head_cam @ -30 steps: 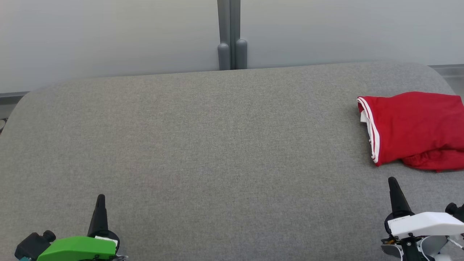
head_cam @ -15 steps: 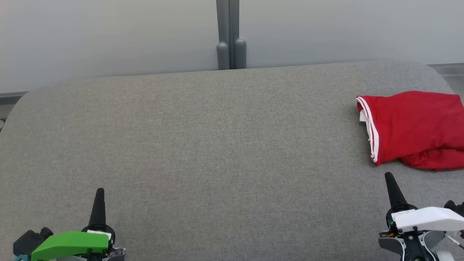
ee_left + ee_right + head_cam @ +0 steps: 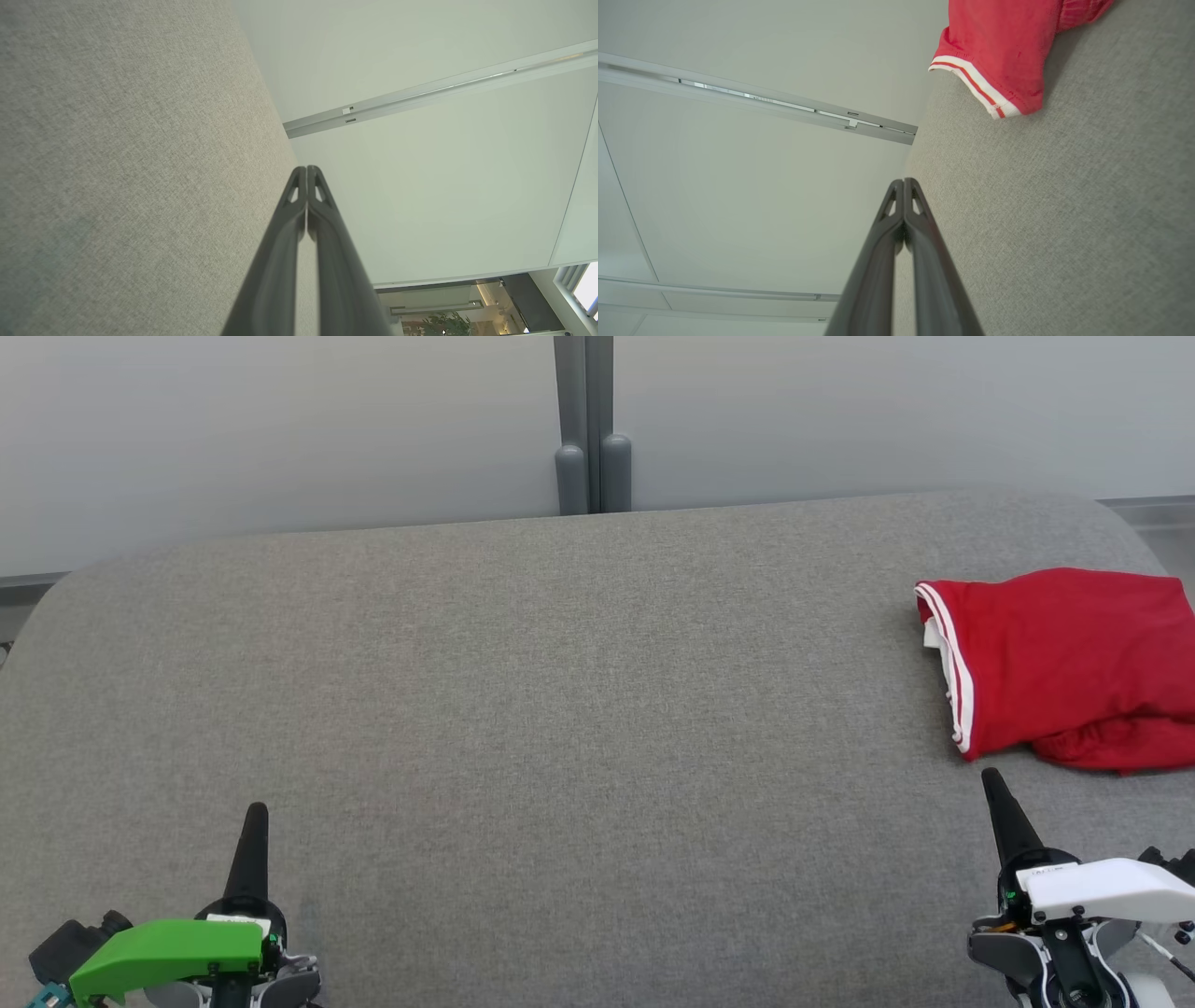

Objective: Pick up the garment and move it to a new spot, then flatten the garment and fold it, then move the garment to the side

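Head view: garment (image 3: 1064,663) lies folded over in a red bundle at the far right of the grey padded surface (image 3: 560,709), cut by the frame's right edge. Its striped white-and-red hem runs down its left side, and a crumpled red lobe pokes out along the near edge.

Left gripper (image 3: 254,814) sits low left under a green cover (image 3: 168,952), fingers pinched into a single spike, holding nothing. Right gripper (image 3: 991,782) sits low right under a white cover (image 3: 1102,887), same pinched spike, also empty. Its tip is near the garment's near-left corner, with a strip of bare fabric between them (can't tell if either tip rests on the surface or floats above it).

A grey post (image 3: 586,429) stands behind the surface against a pale wall (image 3: 280,429).

Left wrist view: left gripper (image 3: 306,169) fingers meet along their length, tips together, nothing clamped. Grey surface (image 3: 117,163) is on this view's left. The pale wall is on the right with a metal rail (image 3: 420,95) crossing it. A plant (image 3: 444,324) sits at the bottom edge, small.

Right wrist view: right gripper (image 3: 903,181) fingers are flush together, empty. Garment (image 3: 999,42) is at the top right on the grey surface (image 3: 1064,210), striped hem toward the tip, apart from it. The wall is on the left with another rail (image 3: 784,105).
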Motion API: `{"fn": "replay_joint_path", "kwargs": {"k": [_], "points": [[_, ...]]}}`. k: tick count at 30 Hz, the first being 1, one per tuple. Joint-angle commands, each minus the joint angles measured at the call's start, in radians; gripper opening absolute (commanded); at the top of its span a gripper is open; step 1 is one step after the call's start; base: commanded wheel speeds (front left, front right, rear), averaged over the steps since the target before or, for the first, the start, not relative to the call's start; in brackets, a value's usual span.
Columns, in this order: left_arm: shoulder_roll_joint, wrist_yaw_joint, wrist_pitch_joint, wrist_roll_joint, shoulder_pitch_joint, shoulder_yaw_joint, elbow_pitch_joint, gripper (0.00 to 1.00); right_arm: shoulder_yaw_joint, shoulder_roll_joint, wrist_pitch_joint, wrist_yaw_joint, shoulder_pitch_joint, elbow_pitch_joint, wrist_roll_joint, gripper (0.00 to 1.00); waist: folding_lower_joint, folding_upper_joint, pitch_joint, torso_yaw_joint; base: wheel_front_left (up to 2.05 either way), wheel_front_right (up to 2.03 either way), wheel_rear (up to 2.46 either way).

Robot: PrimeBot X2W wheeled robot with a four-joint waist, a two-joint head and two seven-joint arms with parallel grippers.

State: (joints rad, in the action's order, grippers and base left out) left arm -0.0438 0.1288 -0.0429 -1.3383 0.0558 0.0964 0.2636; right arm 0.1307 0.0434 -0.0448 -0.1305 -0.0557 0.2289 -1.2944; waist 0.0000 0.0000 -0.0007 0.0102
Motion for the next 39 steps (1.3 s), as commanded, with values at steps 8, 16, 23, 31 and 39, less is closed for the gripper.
{"fn": "replay_joint_path", "kwargs": {"k": [8,16,23,31,39], "points": [[-0.008,0.003,-0.019,-0.079,0.031,0.007,-0.012,0.00,-0.004,0.007,-0.021,-0.001,-0.026,0.002,-0.086,0.00,0.0000,0.0000,0.001,-0.002,0.00,0.00,0.00],[-0.009,0.003,-0.036,-0.140,0.042,0.010,-0.015,0.00,-0.006,0.008,-0.037,-0.001,-0.035,0.005,-0.158,0.00,0.0000,0.0000,0.002,-0.004,0.00,0.00,0.00],[-0.009,0.003,-0.049,-0.190,0.048,0.012,-0.017,0.00,-0.009,0.008,-0.051,0.000,-0.041,0.009,-0.217,0.00,0.0000,0.0000,0.002,-0.006,0.00,0.00,0.00],[-0.009,0.003,-0.062,-0.243,0.055,0.014,-0.019,0.00,-0.012,0.009,-0.066,0.000,-0.050,0.012,-0.281,0.00,0.0000,0.0000,0.003,-0.009,0.00,0.00,0.00],[-0.010,0.004,-0.072,-0.276,0.061,0.016,-0.021,0.00,-0.014,0.009,-0.076,0.000,-0.055,0.014,-0.321,0.00,0.0000,0.0000,0.004,-0.010,0.00,0.00,0.00]]}}
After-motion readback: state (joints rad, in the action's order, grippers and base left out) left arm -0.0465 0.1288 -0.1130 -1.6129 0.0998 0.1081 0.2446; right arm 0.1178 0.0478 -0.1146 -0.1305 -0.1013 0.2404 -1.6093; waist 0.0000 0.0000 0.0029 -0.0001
